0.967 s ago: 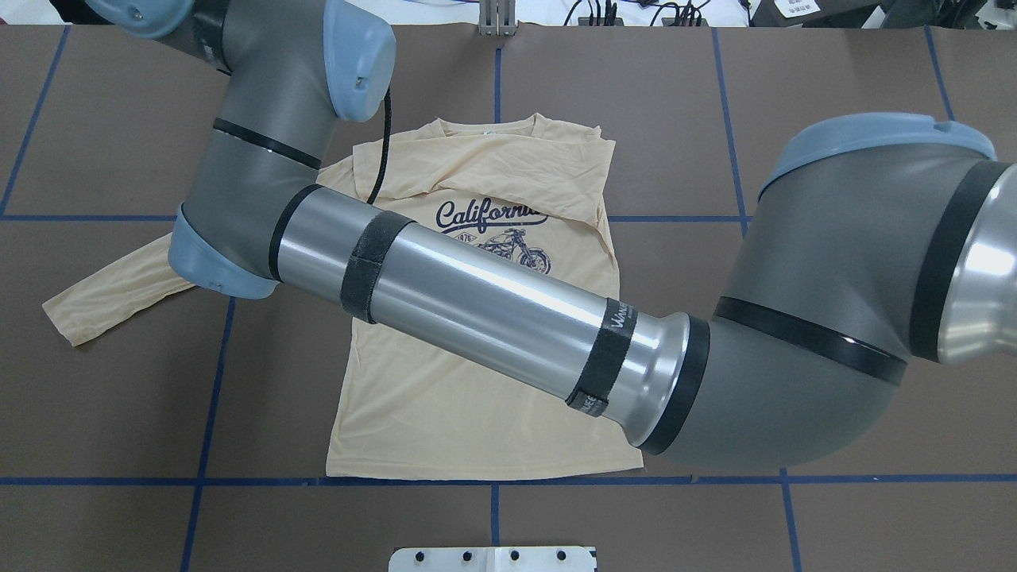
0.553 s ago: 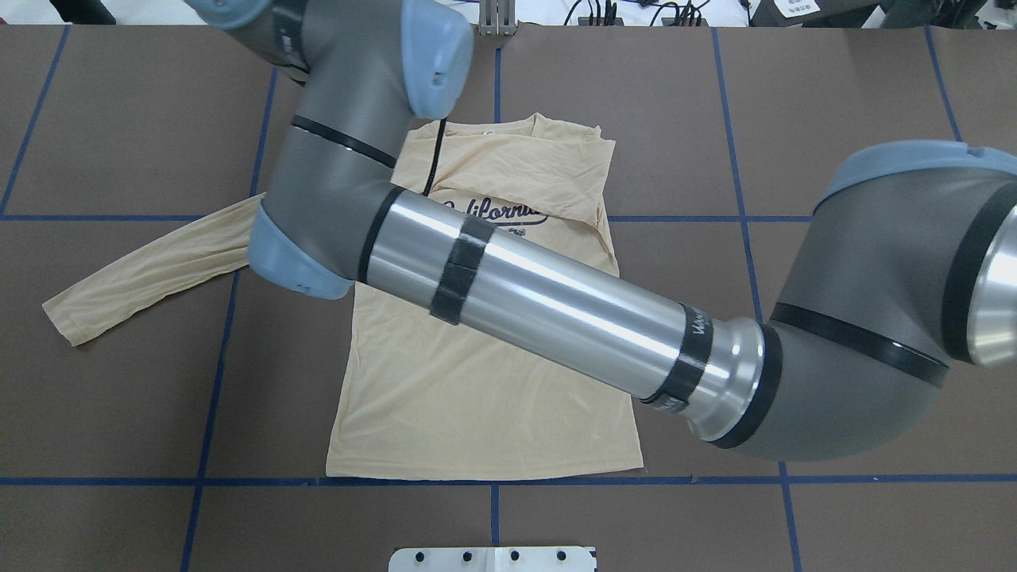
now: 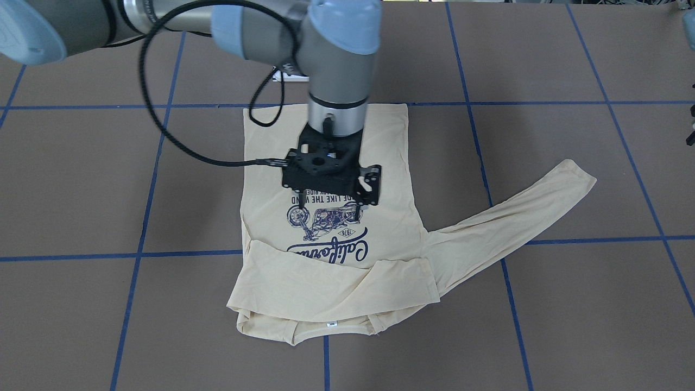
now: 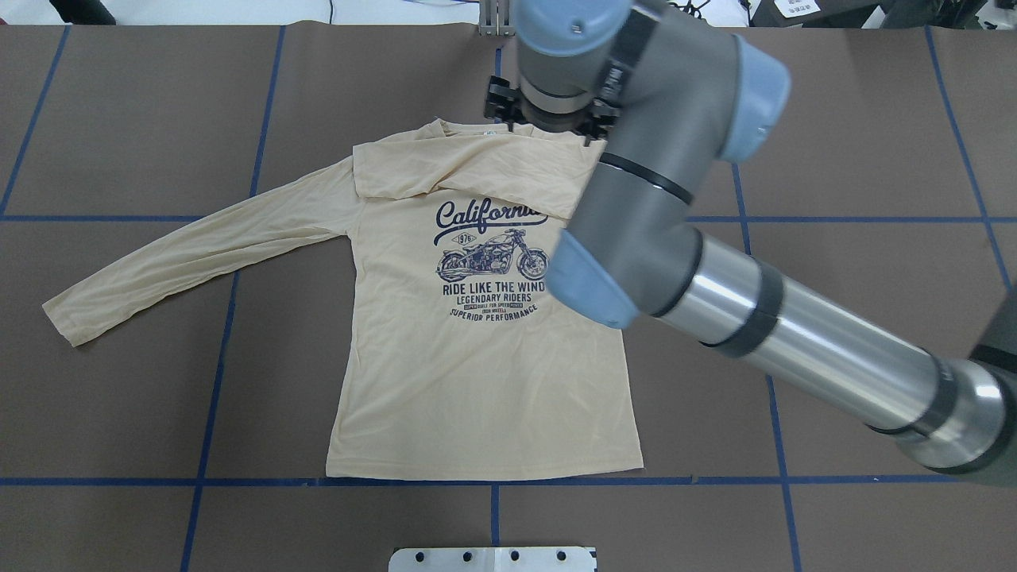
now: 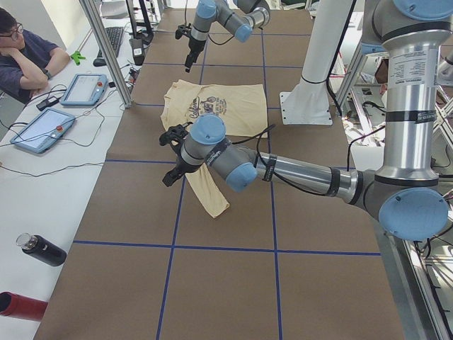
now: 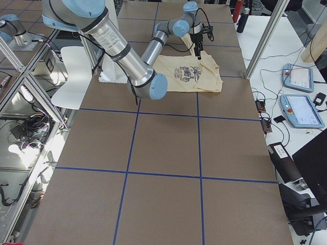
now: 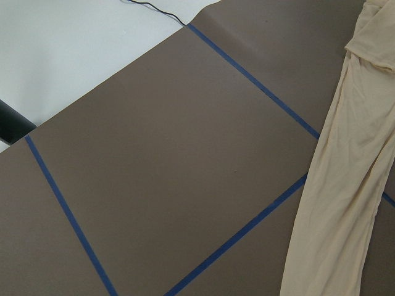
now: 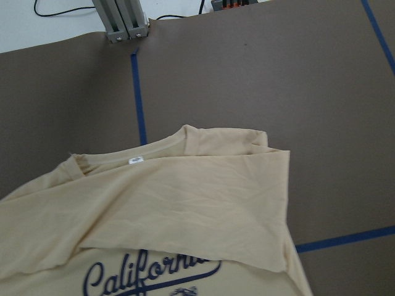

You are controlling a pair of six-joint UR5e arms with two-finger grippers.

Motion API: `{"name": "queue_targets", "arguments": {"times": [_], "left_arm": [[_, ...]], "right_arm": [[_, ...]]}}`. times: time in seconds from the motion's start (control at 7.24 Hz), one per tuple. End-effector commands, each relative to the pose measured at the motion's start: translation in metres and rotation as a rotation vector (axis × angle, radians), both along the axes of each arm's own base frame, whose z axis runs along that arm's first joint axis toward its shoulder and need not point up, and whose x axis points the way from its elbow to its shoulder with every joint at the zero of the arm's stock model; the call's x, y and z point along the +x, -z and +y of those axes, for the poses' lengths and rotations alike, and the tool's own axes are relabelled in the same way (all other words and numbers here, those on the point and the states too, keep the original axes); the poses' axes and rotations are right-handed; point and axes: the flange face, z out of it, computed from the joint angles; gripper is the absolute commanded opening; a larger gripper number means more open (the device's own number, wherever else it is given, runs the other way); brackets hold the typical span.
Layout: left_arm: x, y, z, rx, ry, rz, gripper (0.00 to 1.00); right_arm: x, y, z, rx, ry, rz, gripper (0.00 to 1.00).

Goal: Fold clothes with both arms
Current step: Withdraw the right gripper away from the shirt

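The cream-yellow shirt (image 4: 477, 381) lies flat on the brown table with its navy "California" print (image 4: 489, 254) facing up. One sleeve is folded across the chest (image 4: 477, 171). The other sleeve (image 4: 175, 258) stretches out over the table. My right gripper (image 3: 328, 206) hovers over the collar, open and holding nothing. In the overhead view its wrist (image 4: 556, 95) covers the collar edge. The right wrist view shows the collar label (image 8: 133, 160). My left gripper (image 5: 168, 178) hangs beside the outstretched sleeve (image 7: 352, 185); whether it is open or shut I cannot tell.
A white base plate (image 4: 493, 558) sits at the near table edge and a metal post (image 4: 496, 17) at the far edge. A person (image 5: 25, 53) sits by two tablets (image 5: 85, 88) at a side bench. Two bottles (image 5: 42, 249) stand on that bench.
The right arm, which reached across the shirt toward the outstretched sleeve, has swung back; its wrist is now over the collar. The shirt lies as before.
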Motion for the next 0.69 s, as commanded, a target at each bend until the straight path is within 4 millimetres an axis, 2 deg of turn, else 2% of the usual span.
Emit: {"name": "queue_targets", "arguments": {"times": [0.0,0.14,0.28,0.41,0.55], "left_arm": [[0.048,-0.023,0.031,-0.025,0.060,0.022,1.00],[0.074,-0.035,0.044,-0.042,0.054,0.005,1.00],[0.089,-0.051,0.051,-0.043,0.059,-0.034,1.00],[0.105,-0.070,0.058,-0.080,0.049,-0.017,1.00],[0.122,-0.094,0.067,-0.074,0.011,-0.005,1.00]], "right_arm": [[0.108,-0.095,0.039,0.064,0.122,0.048,1.00],[0.145,-0.139,0.037,0.089,0.172,0.087,1.00],[0.185,-0.189,0.037,0.111,0.225,0.069,1.00],[0.231,-0.248,0.049,0.152,0.253,0.038,1.00],[0.266,-0.292,0.067,0.140,0.264,0.009,1.00]]}}
